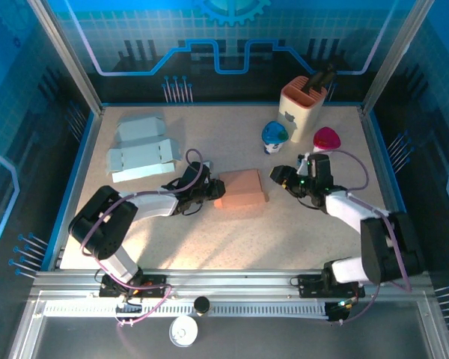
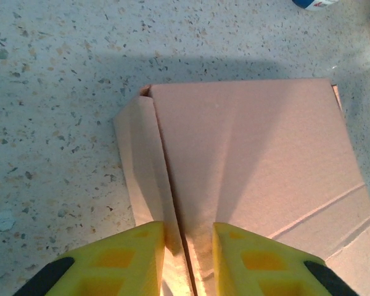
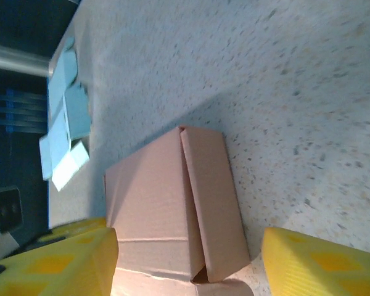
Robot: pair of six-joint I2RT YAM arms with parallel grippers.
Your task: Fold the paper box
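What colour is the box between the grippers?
The box is plain light pinkish brown; the left wrist view shows it best.

white shells, yellow fingertips

the left arm [image 1: 153, 203] and right arm [image 1: 349, 209] have white shells between black joints. purple cables [image 1: 197, 160] loop along both. end effector fingers [image 2: 118, 262] are yellow with black patches low in frame.

pale blue flat cardboard [image 1: 140, 147] lies at 10 o'clock on the speckled table [image 1: 232, 239]. a tan holder [image 1: 302, 101] with a dark tool [image 1: 319, 81] in it stands at 1 o'clock, with a blue-and-white cup [image 1: 275, 136] and a pink dome [image 1: 327, 139] nearer, at 2 o'clock.
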